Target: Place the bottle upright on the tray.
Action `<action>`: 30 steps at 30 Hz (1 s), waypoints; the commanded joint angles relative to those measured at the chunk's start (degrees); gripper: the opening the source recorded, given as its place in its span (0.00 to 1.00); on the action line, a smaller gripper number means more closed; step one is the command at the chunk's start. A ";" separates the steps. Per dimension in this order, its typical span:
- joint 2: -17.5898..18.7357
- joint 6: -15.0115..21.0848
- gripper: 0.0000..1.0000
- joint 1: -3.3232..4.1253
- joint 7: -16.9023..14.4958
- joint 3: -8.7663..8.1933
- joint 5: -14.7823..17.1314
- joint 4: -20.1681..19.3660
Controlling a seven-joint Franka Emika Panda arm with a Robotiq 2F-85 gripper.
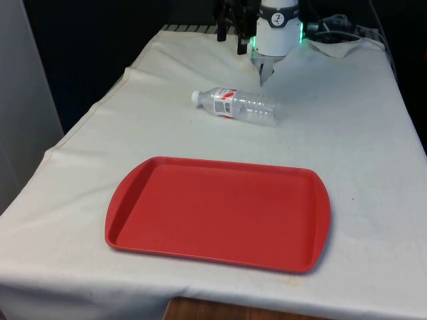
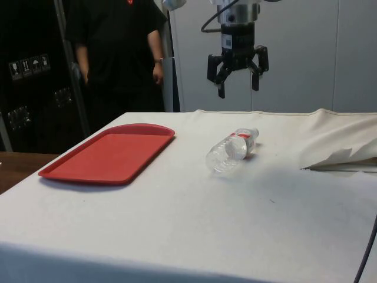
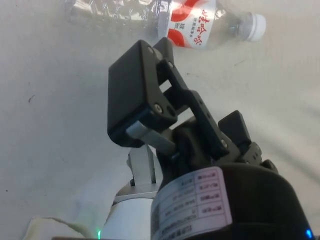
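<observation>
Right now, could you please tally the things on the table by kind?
Clear plastic bottle, lying on its side: 1
Red tray: 1
Total: 2

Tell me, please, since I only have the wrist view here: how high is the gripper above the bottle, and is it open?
Observer: In the side view the gripper hangs well above the bottle, fingers spread open, touching nothing.
Operator: Thank you. Where is the tray relative to the bottle?
Observer: The red tray lies flat on the cloth nearer the front camera than the bottle, with bare cloth between them.
Operator: Which way does the cap point?
Observer: The bottle lies on its side, its white cap towards the front view's left.
</observation>
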 commanded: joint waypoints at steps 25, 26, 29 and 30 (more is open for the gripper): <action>0.00 1.89 1.00 0.00 3.61 -1.20 0.40 -0.17; 0.00 2.01 1.00 0.00 3.84 -1.26 0.40 -0.17; -0.06 3.38 1.00 0.11 4.53 -1.49 1.32 -0.63; -0.06 3.50 1.00 0.11 4.58 -1.49 1.55 -0.69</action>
